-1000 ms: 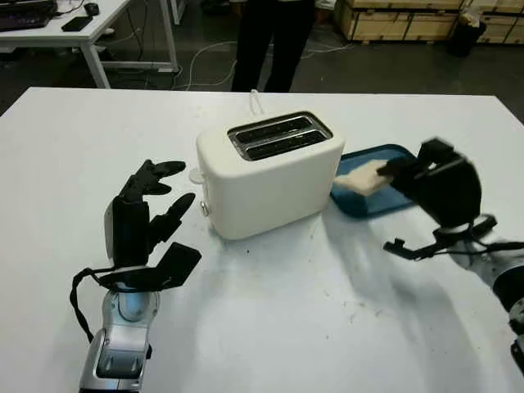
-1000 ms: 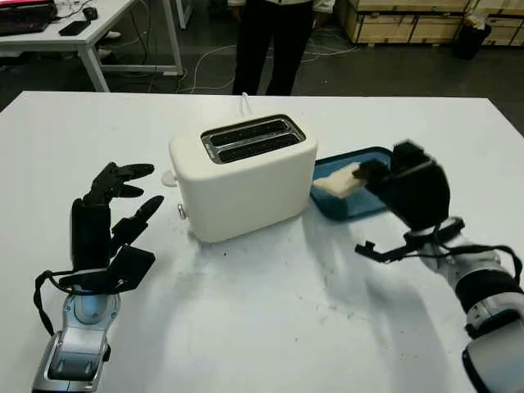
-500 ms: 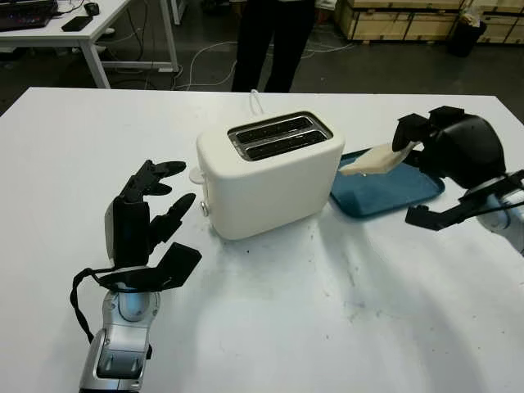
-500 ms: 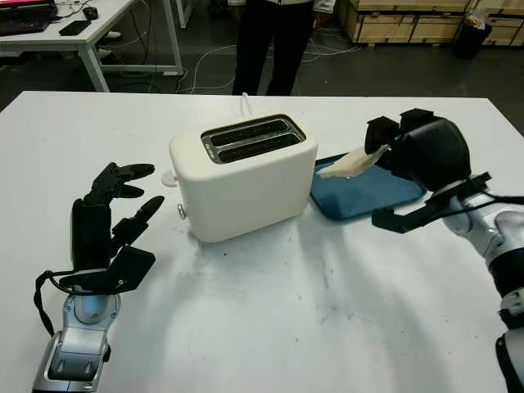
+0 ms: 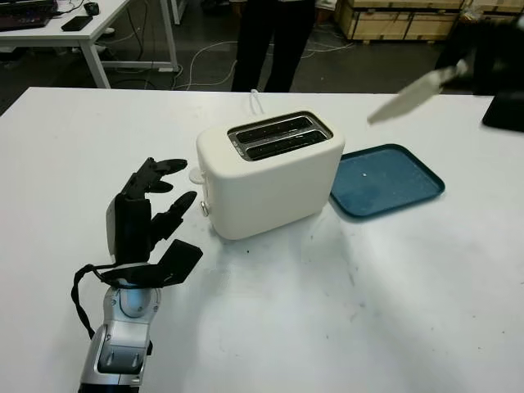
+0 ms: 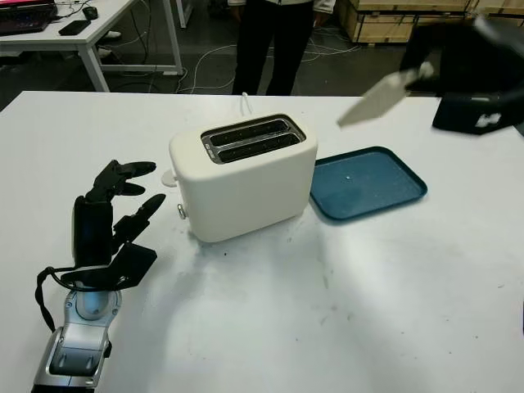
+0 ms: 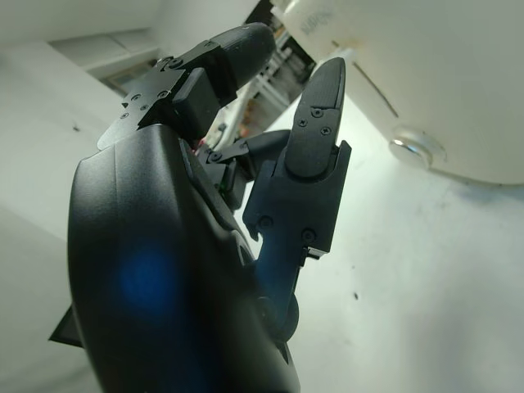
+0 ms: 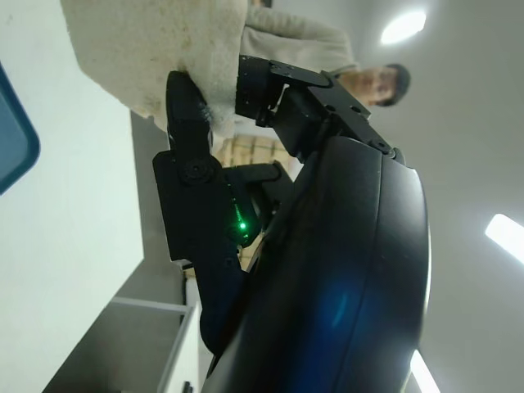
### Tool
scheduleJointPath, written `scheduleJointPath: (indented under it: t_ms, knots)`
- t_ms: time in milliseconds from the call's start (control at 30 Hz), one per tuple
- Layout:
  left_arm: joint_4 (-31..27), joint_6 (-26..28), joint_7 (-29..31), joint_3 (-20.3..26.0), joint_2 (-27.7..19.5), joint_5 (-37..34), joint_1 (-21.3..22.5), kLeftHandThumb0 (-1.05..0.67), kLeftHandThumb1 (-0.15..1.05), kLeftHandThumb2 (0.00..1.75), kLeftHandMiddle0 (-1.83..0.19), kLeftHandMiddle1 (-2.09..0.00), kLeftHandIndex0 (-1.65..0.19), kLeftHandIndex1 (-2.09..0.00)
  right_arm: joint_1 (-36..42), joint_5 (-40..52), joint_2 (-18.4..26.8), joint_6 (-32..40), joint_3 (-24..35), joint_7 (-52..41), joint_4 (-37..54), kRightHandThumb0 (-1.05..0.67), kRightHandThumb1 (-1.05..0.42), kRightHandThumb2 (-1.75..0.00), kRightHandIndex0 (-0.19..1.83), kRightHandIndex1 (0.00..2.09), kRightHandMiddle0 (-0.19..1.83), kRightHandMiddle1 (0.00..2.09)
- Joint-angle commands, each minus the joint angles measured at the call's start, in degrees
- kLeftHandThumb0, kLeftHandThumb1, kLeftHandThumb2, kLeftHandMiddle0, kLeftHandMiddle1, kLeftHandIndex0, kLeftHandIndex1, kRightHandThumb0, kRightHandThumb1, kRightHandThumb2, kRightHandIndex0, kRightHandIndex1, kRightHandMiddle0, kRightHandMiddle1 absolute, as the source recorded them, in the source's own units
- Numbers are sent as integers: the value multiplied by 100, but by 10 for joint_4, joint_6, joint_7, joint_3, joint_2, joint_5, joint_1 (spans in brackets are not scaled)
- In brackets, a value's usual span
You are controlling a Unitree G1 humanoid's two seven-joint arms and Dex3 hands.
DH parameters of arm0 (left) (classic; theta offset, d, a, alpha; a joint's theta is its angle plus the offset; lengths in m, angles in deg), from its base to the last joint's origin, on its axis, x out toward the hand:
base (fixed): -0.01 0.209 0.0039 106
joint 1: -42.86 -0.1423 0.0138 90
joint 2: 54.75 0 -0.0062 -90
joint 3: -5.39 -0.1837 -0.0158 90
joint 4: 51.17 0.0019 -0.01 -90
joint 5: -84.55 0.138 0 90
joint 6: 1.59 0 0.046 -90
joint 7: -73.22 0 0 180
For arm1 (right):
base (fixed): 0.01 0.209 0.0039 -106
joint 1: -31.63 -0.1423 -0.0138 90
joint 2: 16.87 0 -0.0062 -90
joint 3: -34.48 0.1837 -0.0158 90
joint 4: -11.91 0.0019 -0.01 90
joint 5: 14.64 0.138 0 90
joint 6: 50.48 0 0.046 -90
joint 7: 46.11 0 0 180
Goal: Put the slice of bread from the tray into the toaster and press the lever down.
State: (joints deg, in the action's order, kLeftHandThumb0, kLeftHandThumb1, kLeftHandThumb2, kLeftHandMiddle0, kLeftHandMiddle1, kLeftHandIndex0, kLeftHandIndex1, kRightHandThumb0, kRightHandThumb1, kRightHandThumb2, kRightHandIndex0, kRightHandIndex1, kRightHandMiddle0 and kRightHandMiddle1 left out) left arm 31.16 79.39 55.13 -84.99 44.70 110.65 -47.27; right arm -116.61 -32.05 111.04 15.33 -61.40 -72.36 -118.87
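Observation:
The white two-slot toaster [image 5: 270, 173] stands mid-table, both slots bare, its lever knob [image 5: 203, 208] on the left end. To its right lies the blue tray [image 5: 386, 180] with nothing on it. My right hand [image 6: 467, 70] is raised high at the far right, shut on the pale slice of bread [image 6: 378, 97], which juts left and down, well above the tray; the bread [image 8: 155, 53] is pinched between the fingertips. My left hand [image 5: 151, 209] is held open above the table left of the toaster, near the lever end.
A person in dark trousers [image 5: 270, 41] stands behind the table's far edge. A white cord [image 5: 257, 102] trails from the toaster's back. Another table [image 5: 74, 33] with devices is at the back left. Wooden crates [image 5: 401, 18] sit at the back right.
My right hand has lifted the bread off the tray and swung up and right, from low by the tray to high at the far right. The left hand barely moved.

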Motion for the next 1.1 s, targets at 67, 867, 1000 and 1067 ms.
scheduleJointPath:
  t_ms: [67, 867, 1000, 1067]
  knots:
    - [4, -2, 2, -4, -2, 3, 10, -38, 92, 5, -40, -130, -47, -81, -48, 13, -14, 89, 5, -57, 53, -47, -92, -19, 73, 175, 66, 157]
    - [8, 0, -6, -10, 6, 4, 13, -39, 92, 6, -37, -136, -42, -88, -172, -9, -172, 342, -65, -200, 95, -19, -92, -18, 94, 175, 70, 173]
    - [5, 2, -5, -11, 7, 3, 10, -39, 92, 6, -37, -136, -41, -89, -173, -32, -186, 354, -90, -206, 99, -22, -92, -20, 89, 175, 69, 174]
    - [6, -2, -7, -11, 7, 4, 10, -39, 92, 6, -37, -137, -41, -89, -171, -38, -191, 346, -97, -202, 95, -21, -92, -19, 87, 175, 69, 172]
